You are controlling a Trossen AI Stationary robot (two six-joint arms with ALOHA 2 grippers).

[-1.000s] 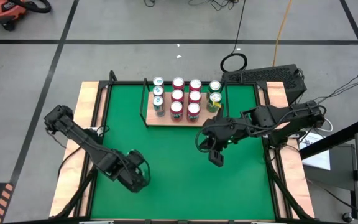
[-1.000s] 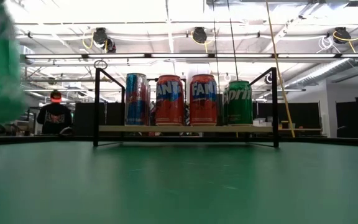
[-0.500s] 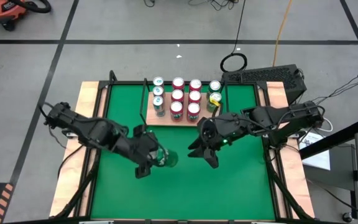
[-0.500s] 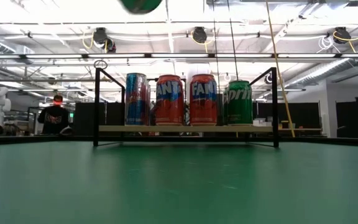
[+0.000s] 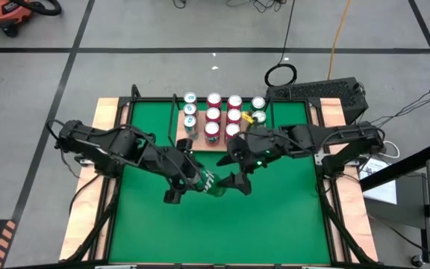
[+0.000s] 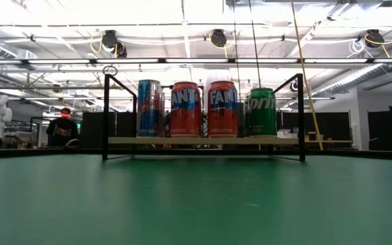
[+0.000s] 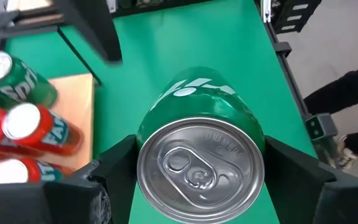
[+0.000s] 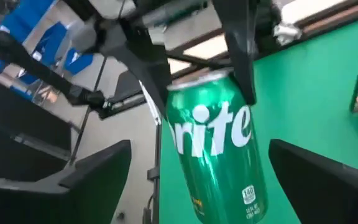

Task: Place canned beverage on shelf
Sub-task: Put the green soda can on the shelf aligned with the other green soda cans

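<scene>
While my left gripper point(image 5: 192, 181) clamps one green Sprite can point(image 5: 213, 184) above the mat point(image 5: 275, 217) at centre frame, my right gripper point(image 5: 234, 181) sits just right of it, fingers spread wide either side without touching. On the shelf point(image 5: 200, 143) at upper centre I count eleven cans in the high view.

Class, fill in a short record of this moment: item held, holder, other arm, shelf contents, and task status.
Item held: green Sprite can, above the green mat
Holder: left end effector, closed on the can
Other arm: right end effector, open, beside the can
Shelf contents: shelf with upright cans
Task status: held can not yet on shelf
</scene>
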